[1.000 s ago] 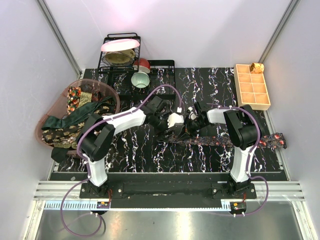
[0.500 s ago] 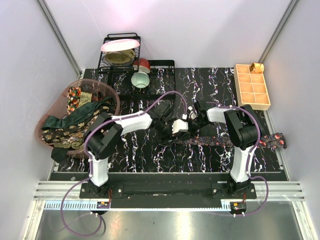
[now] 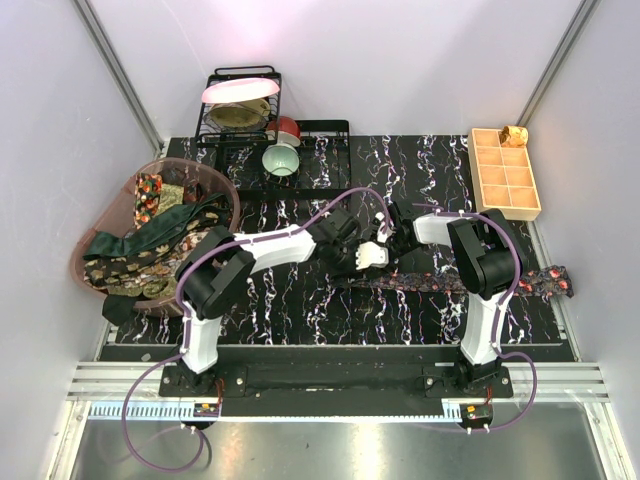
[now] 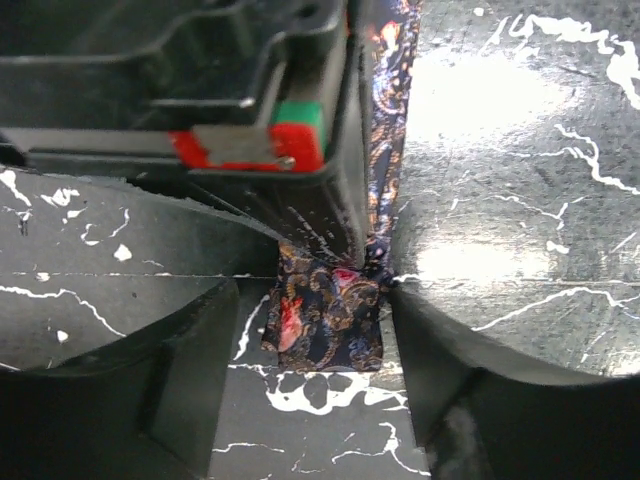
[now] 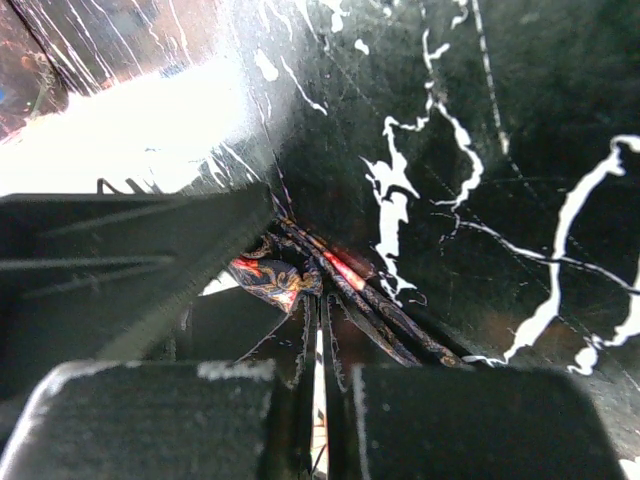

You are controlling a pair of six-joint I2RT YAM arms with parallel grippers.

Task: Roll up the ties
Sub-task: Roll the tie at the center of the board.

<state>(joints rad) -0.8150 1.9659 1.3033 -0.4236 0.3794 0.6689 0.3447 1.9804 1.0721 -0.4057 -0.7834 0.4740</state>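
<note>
A dark tie (image 3: 460,280) with red and gold paisley lies stretched along the table's front right, its wide end (image 3: 552,278) near the right edge. My right gripper (image 3: 386,236) is shut on the tie's narrow end; its jaws (image 5: 320,330) pinch the gathered folds (image 5: 345,280). My left gripper (image 3: 377,256) faces it, open. In the left wrist view its fingers (image 4: 450,380) flank the tie's folded end (image 4: 325,325), the right one touching the fabric, a gap on the left. More ties (image 3: 140,245), green and brown-gold, fill the basket.
A pink basket (image 3: 190,166) stands at the left edge. A black dish rack (image 3: 240,110) with plates and a green bowl (image 3: 282,160) are at the back. A tan gridded tray (image 3: 476,170) sits back right. The right gripper's body (image 4: 250,100) looms close above the left fingers.
My left arm has reached rightward up to the right gripper, and its jaws have narrowed around the tie's end. The right arm and the tie have stayed in place.
</note>
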